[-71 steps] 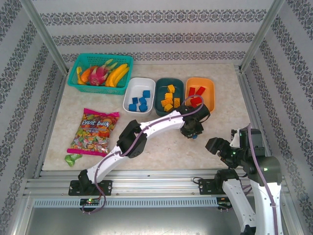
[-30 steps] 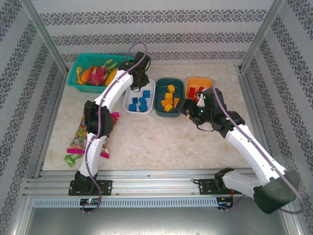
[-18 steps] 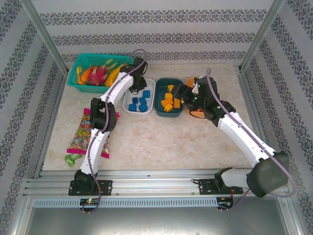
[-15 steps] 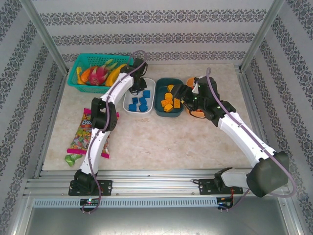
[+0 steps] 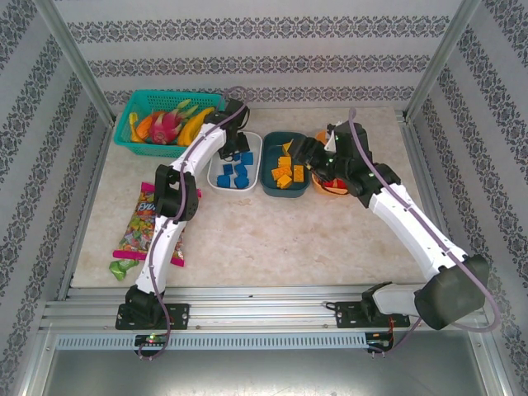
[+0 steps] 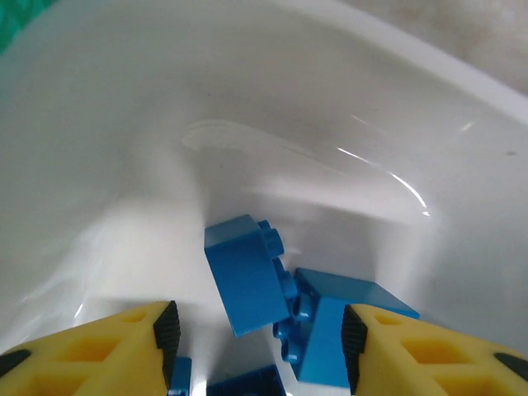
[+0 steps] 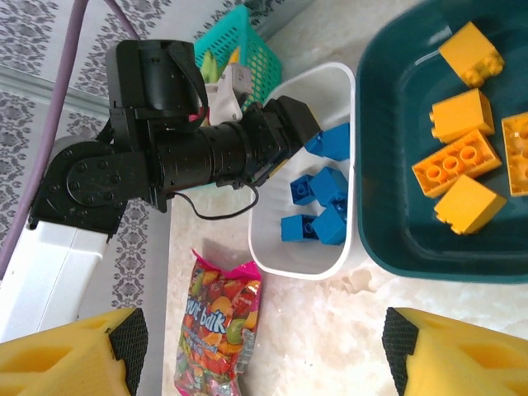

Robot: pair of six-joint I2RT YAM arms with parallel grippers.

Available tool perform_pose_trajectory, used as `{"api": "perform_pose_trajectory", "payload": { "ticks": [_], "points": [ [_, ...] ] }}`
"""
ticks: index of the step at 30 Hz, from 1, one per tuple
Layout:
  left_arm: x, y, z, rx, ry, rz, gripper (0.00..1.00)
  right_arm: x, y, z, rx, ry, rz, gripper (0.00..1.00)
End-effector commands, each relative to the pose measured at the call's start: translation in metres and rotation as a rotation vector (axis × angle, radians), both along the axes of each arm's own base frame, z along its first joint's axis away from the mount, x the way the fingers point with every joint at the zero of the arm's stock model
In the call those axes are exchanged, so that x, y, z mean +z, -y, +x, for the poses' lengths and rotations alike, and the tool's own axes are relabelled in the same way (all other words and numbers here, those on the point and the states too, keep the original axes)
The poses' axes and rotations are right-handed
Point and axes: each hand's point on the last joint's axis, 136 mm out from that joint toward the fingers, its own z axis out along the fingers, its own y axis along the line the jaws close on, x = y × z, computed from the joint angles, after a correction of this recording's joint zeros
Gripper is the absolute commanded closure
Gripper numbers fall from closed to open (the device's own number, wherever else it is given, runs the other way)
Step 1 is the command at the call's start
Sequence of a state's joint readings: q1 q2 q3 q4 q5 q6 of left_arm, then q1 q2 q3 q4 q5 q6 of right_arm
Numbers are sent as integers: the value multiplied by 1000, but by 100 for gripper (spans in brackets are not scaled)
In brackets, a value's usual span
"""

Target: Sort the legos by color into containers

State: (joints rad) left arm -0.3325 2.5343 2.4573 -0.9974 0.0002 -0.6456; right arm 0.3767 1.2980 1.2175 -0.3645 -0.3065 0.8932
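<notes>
Two empty grippers, both spread open.
Left gripper (image 6: 256, 330) over blue studded plastic bricks (image 6: 247, 276) inside the shallow white plastic dish (image 6: 165, 124); right gripper (image 7: 264, 338) right of it.

Robot lab cell staged as a home, not a lived-in room. Boxed in by bare aluminium posts (image 5: 78, 66) and flat panels papered with striped damask wallpaper (image 5: 264, 31). Marble-look counter (image 5: 272, 239) edged along the near side by a slotted metal rail (image 5: 264, 318), with left arm (image 5: 161, 247) and right arm (image 5: 412, 231) bolted onto it side by side. Laid out like props for a trial: teal basket (image 5: 157, 96) of fruit, candy bag (image 5: 136, 235), toy bricks (image 5: 235, 173) sorted by colour into plain dishes (image 5: 272, 188).
</notes>
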Motion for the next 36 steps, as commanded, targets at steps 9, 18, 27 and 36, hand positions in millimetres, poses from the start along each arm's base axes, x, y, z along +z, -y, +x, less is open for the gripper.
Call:
{"api": "perform_pose_trajectory", "payload": {
  "ticks": [9,18,27,36],
  "points": [
    [169,-26,-103,-41,206,-50,17,35,66,-27,-62,122,-255,11],
    [169,-86,-246,-55,206,1,0,33,98,-68,-67,176,-443,2],
    [173,-193,-292,162,329,477,0,6,179,-68,-432,130,-810,2],
    [93,-218,-267,55,475,603,0,-99,194,-49,-390,276,-995,2]
  ]
}}
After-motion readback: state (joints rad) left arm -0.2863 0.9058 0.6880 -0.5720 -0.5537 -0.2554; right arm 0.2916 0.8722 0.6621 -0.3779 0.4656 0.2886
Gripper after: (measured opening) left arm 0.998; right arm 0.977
